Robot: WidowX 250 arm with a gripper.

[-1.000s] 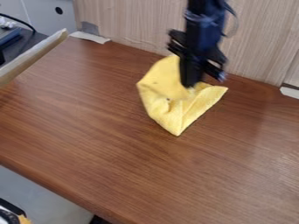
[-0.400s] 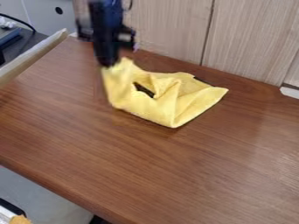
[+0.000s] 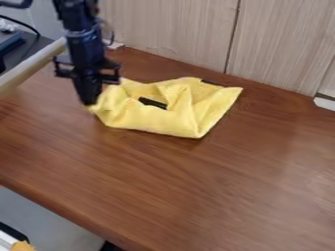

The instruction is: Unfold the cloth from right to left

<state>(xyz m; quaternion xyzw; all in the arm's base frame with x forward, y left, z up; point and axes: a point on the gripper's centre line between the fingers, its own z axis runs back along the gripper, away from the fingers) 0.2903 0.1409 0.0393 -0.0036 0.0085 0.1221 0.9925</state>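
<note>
Jaws pinch the yellow cloth (at its left end).

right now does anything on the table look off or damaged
The yellow cloth does: it lies bunched and creased rather than flat, and a dark patch shows near its middle. I can't tell whether that is a hole, a mark or something dark there.

Matt, soft-looking cloth; smooth, faintly glossy wood-grained table.

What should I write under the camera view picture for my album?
Robot hand at the left edge of a rumpled yellow cloth on a brown table.
</note>
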